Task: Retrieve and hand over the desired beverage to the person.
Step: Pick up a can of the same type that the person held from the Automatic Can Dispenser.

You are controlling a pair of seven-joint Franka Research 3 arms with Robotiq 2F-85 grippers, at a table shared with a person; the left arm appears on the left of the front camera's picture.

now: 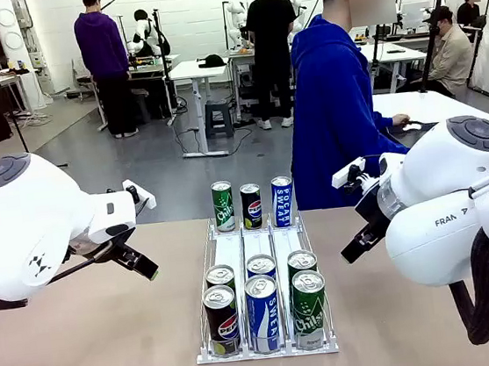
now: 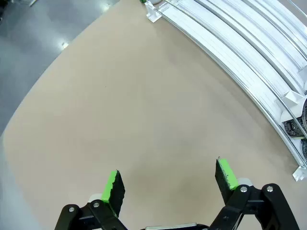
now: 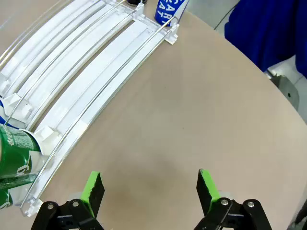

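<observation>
The green back can (image 1: 222, 206) has white letters going up its side that start with "Chil". The black back can (image 1: 252, 206) has the round red, white and blue Pepsi sign. The blue back can (image 1: 283, 201) says "POCARI SWEAT". The black front can (image 1: 221, 320) has the Pepsi sign too. The blue front can (image 1: 263, 313) says "SWEAT". The green front can (image 1: 308, 310) says "Chils". The right arm (image 1: 449, 230) says "FRAN" and then "A". In the right wrist view, the blue back can (image 3: 169, 9) shows just "CAR" and "EAT".
</observation>
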